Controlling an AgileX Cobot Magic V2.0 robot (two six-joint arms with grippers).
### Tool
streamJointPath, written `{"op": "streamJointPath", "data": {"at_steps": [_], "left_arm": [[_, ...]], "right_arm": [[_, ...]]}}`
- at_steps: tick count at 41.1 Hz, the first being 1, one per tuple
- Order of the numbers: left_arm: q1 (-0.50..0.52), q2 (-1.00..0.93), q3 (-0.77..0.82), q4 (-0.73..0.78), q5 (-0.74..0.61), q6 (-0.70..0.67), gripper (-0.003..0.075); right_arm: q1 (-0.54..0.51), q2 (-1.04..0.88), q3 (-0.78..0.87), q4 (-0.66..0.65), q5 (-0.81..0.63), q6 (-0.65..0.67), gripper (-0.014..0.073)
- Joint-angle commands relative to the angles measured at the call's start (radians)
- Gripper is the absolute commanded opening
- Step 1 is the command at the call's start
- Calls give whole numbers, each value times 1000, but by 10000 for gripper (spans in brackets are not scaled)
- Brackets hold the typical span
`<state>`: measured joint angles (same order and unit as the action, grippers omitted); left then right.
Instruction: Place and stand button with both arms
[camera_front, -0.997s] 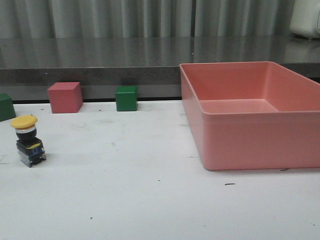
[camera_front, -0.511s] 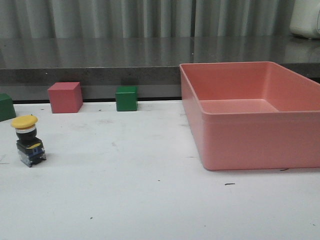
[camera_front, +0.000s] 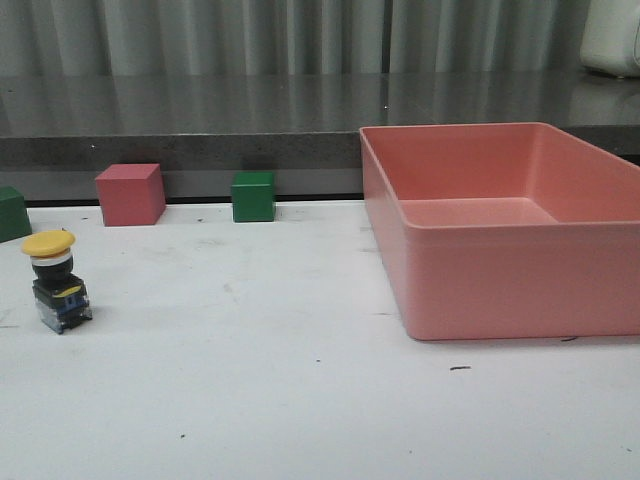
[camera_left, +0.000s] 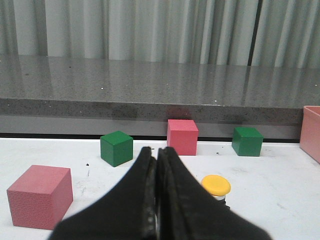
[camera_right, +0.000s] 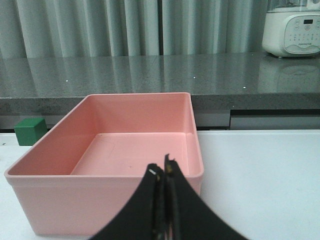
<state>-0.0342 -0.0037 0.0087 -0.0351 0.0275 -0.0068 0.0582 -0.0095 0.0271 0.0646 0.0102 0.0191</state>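
The button (camera_front: 56, 281) stands upright on the white table at the far left, yellow cap up, black base down. In the left wrist view its yellow cap (camera_left: 215, 185) shows just beyond and beside the fingers. My left gripper (camera_left: 157, 152) is shut and empty, short of the button. My right gripper (camera_right: 162, 167) is shut and empty, in front of the pink bin. Neither arm shows in the front view.
A large pink bin (camera_front: 400, 215) fills the right side of the table, also in the right wrist view (camera_right: 194, 150). A pink cube (camera_front: 130, 194) and green cubes (camera_front: 252, 197) sit along the back edge. Another pink cube (camera_left: 40, 196) lies near the left gripper.
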Motion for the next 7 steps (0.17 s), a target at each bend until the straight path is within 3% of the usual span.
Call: {"op": "streamJointPath", "data": {"at_steps": [1,7], "left_arm": [[-6,-21,14,-1,-85,-10,-20],[-6,-21,14,-1,-85,-10,-20]], "right_arm": [[-8,-19,-3,5,-78,-9,-68],[-8,-19,-3,5,-78,-9,-68]]}}
